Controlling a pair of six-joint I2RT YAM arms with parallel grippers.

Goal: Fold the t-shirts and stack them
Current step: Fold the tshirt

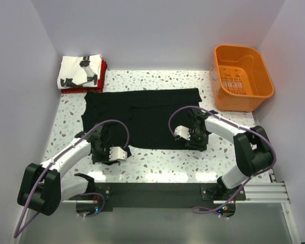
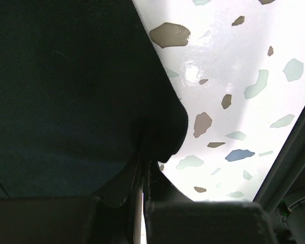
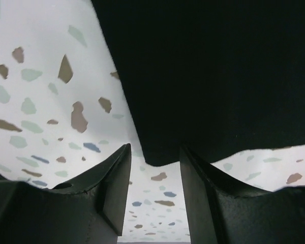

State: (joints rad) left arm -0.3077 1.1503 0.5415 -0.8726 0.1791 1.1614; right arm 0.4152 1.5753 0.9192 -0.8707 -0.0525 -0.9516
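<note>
Nearest, at the bottom of the top view, both arm bases sit on a dark rail [image 1: 157, 195] along the edge of a white table [image 1: 157, 165] speckled with grey, brown and blue chips. Pale lilac walls [image 1: 157, 30] close it in on three sides. Just beyond, lower left, the left gripper [image 1: 102, 151] is clamped tight on the near left corner of the black t-shirt [image 1: 142, 114], which lies spread flat across the middle of the table. Right of centre, the right gripper [image 1: 192, 136] sits at the shirt's near hem, jaws partly apart, nothing pinched.

Only the wrist views settle this. The left one shows a lump of black cloth caught where the fingers meet. The right one shows the hem just at the mouth of the gap, with bare table between the fingers.

Farthest, seen from above alone, the white t-shirt [image 1: 80, 70] with black figures lies folded on the red t-shirt [image 1: 84, 90] in the upper left corner. An orange basket [image 1: 242, 76] stands upper right.
</note>
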